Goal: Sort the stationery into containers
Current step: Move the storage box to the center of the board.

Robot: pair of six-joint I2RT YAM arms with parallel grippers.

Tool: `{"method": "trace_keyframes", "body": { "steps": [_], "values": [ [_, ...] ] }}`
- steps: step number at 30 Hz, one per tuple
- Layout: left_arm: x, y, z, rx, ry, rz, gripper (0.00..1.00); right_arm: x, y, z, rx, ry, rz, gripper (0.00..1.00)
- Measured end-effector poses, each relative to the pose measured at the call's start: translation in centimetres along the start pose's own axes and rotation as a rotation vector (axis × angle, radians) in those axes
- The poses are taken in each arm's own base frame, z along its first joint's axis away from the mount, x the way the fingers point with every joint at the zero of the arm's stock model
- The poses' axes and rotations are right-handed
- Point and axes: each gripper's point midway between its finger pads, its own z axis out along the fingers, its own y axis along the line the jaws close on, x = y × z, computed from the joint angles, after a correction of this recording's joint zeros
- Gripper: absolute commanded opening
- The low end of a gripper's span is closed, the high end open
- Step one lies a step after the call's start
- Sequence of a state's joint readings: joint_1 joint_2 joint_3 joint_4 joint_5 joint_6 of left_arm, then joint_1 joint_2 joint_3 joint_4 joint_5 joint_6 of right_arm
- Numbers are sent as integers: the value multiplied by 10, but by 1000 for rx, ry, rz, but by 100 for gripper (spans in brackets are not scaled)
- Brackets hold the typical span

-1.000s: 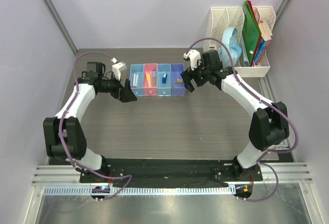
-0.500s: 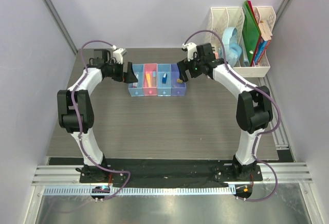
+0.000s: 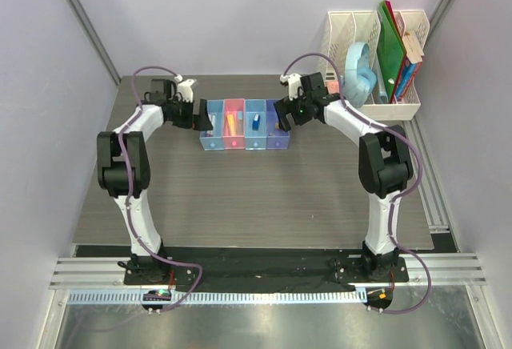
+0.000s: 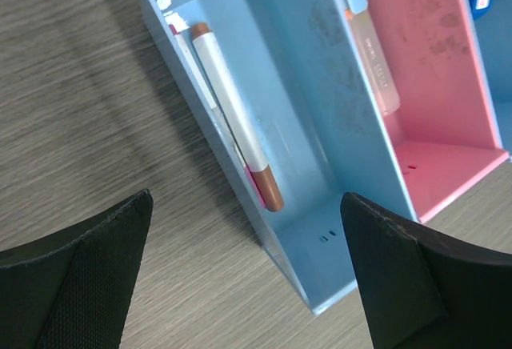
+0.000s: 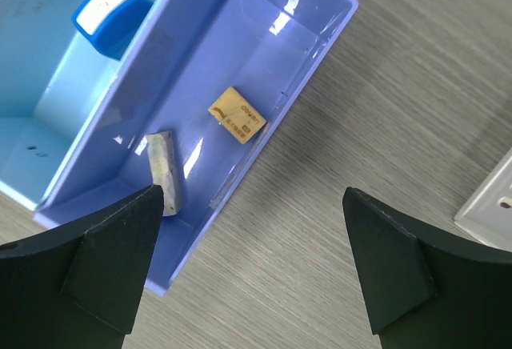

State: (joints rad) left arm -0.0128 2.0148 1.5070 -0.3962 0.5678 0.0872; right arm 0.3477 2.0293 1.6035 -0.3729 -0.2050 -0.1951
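Observation:
The containers (image 3: 244, 125) are four joined bins in a row. A thin white pen (image 4: 236, 117) with orange-brown ends lies in the left light blue bin (image 4: 320, 165). The pink bin (image 4: 436, 77) beside it holds a pale stick (image 4: 374, 65) and a yellow marker (image 3: 231, 122). In the third bin is a blue piece (image 5: 110, 5). The purple-blue bin (image 5: 264, 53) holds a small beige block (image 5: 238, 114) and a greyish bar (image 5: 164, 171). My left gripper (image 4: 246, 201) hangs open over the left bin's end. My right gripper (image 5: 253, 191) is open over the purple bin's outer edge. Both are empty.
A tall white mesh file rack (image 3: 372, 61) stands at the back right with green folders (image 3: 390, 45), books and a pale blue round object (image 3: 358, 69). Its corner (image 5: 492, 205) shows close to my right gripper. Grey walls flank the wood-grain table (image 3: 256, 197).
Both arms have reached further back. The left gripper came down over the left bin's end, the right gripper moved left over the purple bin. Both stayed open.

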Motion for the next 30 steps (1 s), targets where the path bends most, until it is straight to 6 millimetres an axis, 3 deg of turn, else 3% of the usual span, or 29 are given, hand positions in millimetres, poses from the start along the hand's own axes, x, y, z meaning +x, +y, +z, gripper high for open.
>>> {"method": "trace_keyframes", "body": {
  "steps": [7,12,16,22,30],
  "values": [
    [13,4,10,3,34,-12,100,18,-1,16,-3,46,11,100],
    [18,-3,14,22,48,16,100,23,0,18,-3,48,21,100],
    [37,-18,20,52,92,35,100,39,2,20,-7,74,33,99],
    [71,-52,16,98,172,62,100,61,9,9,-14,114,42,99],
    [87,-77,-4,127,186,76,100,80,28,-20,-30,121,32,100]
  ]
}}
